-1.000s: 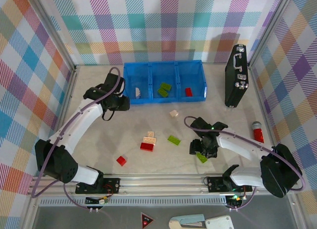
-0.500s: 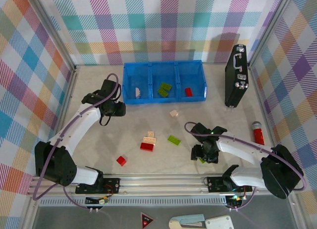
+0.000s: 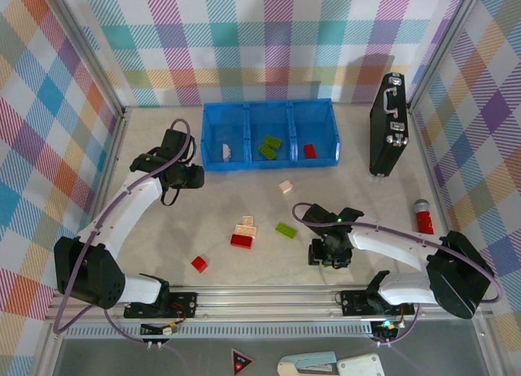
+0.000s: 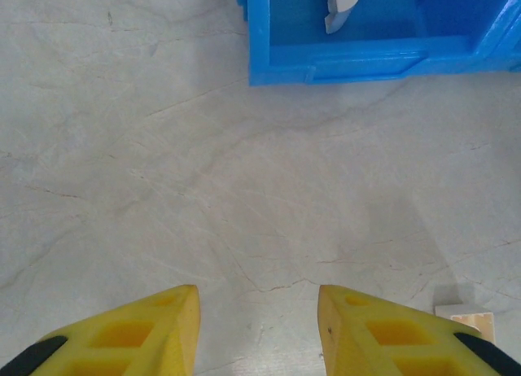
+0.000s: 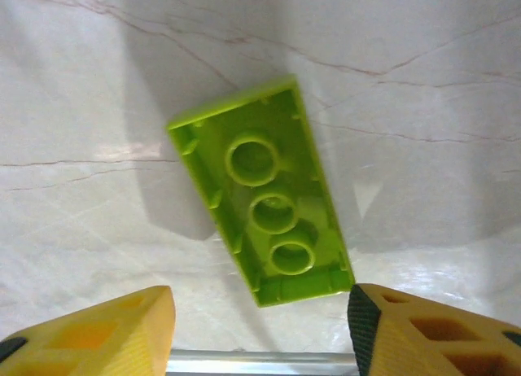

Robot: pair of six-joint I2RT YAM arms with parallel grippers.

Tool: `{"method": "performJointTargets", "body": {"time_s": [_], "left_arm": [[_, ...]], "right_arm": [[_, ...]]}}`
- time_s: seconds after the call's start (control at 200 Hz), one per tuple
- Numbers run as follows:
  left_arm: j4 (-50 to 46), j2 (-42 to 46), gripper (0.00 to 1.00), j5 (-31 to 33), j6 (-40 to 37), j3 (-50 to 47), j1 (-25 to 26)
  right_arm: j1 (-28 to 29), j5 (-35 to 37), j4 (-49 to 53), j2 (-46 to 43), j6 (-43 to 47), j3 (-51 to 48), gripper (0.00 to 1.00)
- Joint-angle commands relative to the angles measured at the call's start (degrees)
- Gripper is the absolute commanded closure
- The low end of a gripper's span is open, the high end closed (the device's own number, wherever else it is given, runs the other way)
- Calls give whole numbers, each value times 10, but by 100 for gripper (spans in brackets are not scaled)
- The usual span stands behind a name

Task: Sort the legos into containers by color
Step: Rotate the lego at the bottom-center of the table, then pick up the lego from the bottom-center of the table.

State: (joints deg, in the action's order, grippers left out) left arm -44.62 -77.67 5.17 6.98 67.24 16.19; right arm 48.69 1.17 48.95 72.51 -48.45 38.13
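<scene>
An upside-down lime green lego [image 5: 260, 221] lies on the table between the open fingers of my right gripper [image 5: 260, 323], its near corner at the right fingertip [image 5: 366, 319]. From above, that gripper [image 3: 327, 254] covers it. The blue tray [image 3: 269, 118] holds a white lego [image 3: 227, 152] on the left, green legos [image 3: 269, 146] in the middle and a red lego [image 3: 309, 150] on the right. Loose on the table are a cream lego [image 3: 285, 186], a green lego [image 3: 286, 229], a red-and-cream stack [image 3: 242, 236] and a red lego [image 3: 199, 264]. My left gripper [image 3: 195, 177] is open and holds nothing.
A black case [image 3: 388, 124] stands at the right wall, with a red cylinder [image 3: 423, 217] in front of it. My left gripper [image 4: 258, 311] hangs over bare table, the tray's corner [image 4: 342, 63] ahead and a cream lego [image 4: 466, 315] at its right.
My right gripper has shifted left and now covers the green lego. My left gripper has drawn back from the tray's left end.
</scene>
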Motion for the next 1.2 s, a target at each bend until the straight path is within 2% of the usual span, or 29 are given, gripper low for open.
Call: {"method": "performJointTargets", "body": {"time_s": [0.0,0.265,0.81,1.195], "left_arm": [[4,13,57,2,-3,-7,-8],[2,15,57,16,-5,-7,-8],[6,1,57,23,-5,-8,-14],[9,-5,57,21,-5,-9,-17]], "right_arm": [[5,26,18,20,7,24,44],[5,88,57,66,48,70,43],[5,82,-7,99,59,29,47],[5,65,-31,113,63,29,58]]}}
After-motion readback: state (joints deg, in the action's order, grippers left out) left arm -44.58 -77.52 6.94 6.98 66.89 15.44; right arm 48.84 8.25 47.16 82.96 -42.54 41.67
